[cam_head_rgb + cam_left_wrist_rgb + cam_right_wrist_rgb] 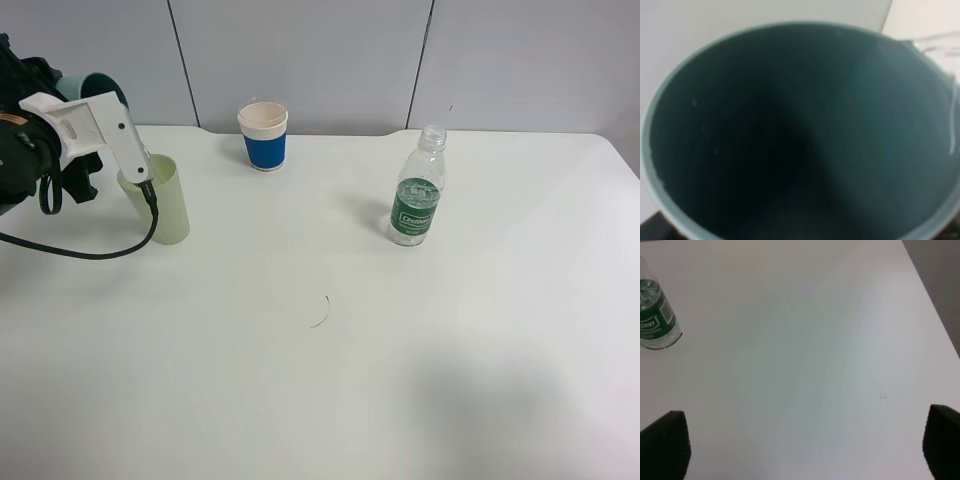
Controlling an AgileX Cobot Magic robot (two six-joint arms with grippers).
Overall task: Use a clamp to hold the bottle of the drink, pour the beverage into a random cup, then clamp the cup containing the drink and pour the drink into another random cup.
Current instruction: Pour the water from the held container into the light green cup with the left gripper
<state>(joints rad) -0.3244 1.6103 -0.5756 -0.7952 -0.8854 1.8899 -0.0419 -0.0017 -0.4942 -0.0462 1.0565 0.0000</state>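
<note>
The left end effector [78, 100] gripped the teal cup [100, 85], held tipped above the left side of the bench [400, 350]. The pale cup [160, 205] stood just below it. The right end effector [802, 445] was open, with the bottle [415, 200] upright and well apart from it.

The left arm [25, 150], black and bulky, reaches in from the side. Its white wrist camera mount [90, 125] sits in front of the left pincer and hides the jaws from the high camera. That pincer is clamped on the teal cup [100, 85], which it holds aloft and tipped, mouth toward the wrist camera. A black cable [100, 256] sags in a loop from the mount, back behind the pincer. The right pincer [800, 450] is angled downward, and its black fingertips [665, 445] are spread wide and free.
</note>
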